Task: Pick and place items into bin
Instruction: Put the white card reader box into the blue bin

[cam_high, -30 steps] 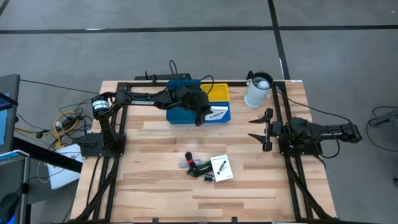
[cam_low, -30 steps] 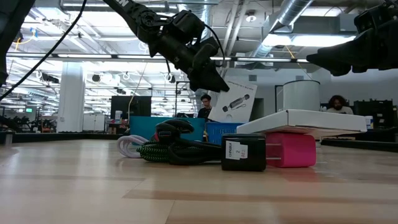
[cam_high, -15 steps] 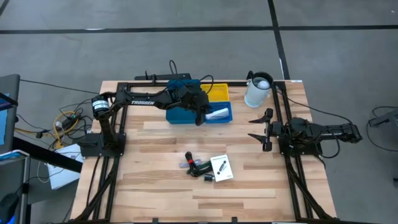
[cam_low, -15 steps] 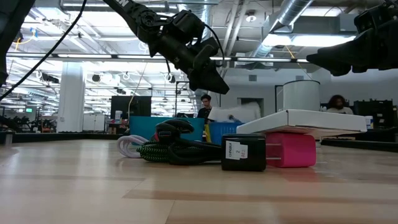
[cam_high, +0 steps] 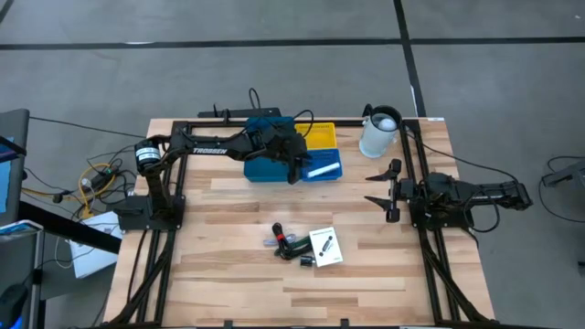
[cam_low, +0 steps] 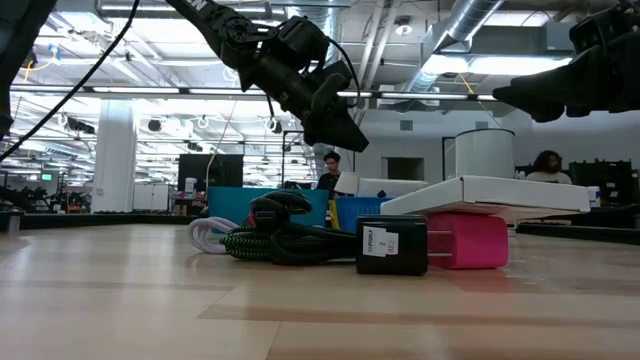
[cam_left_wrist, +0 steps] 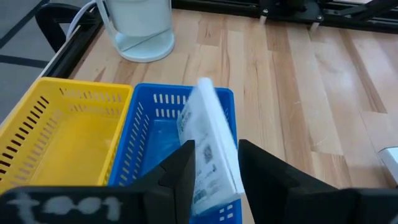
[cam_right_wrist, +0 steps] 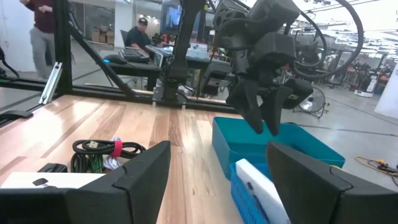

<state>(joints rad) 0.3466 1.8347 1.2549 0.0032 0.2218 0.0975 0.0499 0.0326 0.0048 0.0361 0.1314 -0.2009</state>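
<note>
One white card [cam_left_wrist: 208, 146] lies tilted in the blue basket [cam_left_wrist: 149, 137], one end propped on the basket's rim. It also shows from above as the white card [cam_high: 322, 170]. My left gripper [cam_high: 294, 166] hangs open above it, clear of it, seen as the left gripper [cam_low: 335, 125] in the low view. On the table's middle lie the second white card [cam_high: 325, 247], coiled cables [cam_high: 288, 243] and a black piece [cam_low: 391, 245]. The card [cam_low: 490, 193] rests on a pink block [cam_low: 466, 240]. My right gripper [cam_high: 384, 190] waits open at the right.
A teal bin [cam_high: 265, 169] and a yellow basket [cam_high: 322, 137] stand beside the blue basket [cam_high: 326, 175] at the far edge. The white jug [cam_high: 379, 132] stands at the far right corner. Dark frame rails run along both table sides. People sit in the room behind.
My left gripper has let go of the white card it held tilted above the blue basket. The card has dropped into the basket and lies there. Both arms have stayed in place.
</note>
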